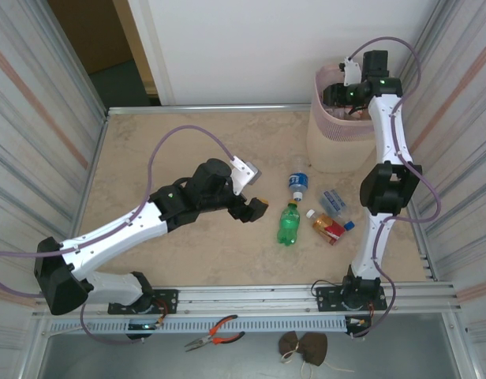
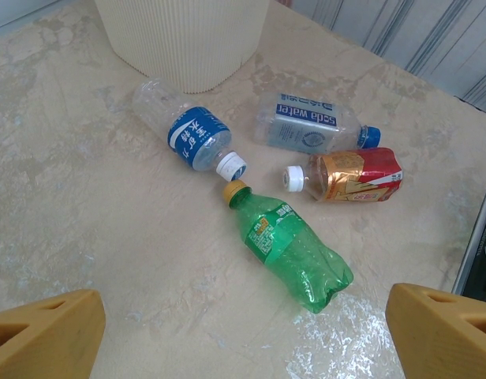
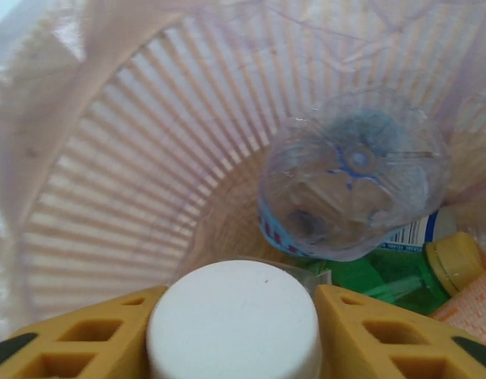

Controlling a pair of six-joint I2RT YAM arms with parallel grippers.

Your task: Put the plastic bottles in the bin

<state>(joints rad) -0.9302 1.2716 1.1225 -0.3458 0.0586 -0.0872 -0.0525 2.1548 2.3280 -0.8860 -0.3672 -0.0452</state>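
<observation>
Top external view, nearest edge first: red-handled pliers (image 1: 215, 332) lay on the metal ledge in front of the arm bases. Further in, the left gripper (image 1: 255, 207) (image 2: 243, 332) hung over the table (image 1: 148, 158) with its jaws spread wide and nothing between them. Just beyond it lay four bottles close together: a green bottle (image 1: 288, 223) (image 2: 294, 245), a red-and-gold bottle (image 1: 328, 229) (image 2: 349, 175), a soda-water bottle (image 1: 333, 201) (image 2: 306, 126) and a blue-labelled bottle (image 1: 297, 184) (image 2: 188, 134). Behind them stood the bin (image 1: 338, 150) (image 2: 180, 39) (image 3: 148, 158). The right gripper (image 1: 342, 93) (image 3: 235, 316) hung over its mouth, a white cap (image 3: 235, 320) between its fingers; whether they pressed on it could not be told. Below, inside the bin, lay a clear bottle (image 3: 353, 181) and another green one (image 3: 385, 276).
</observation>
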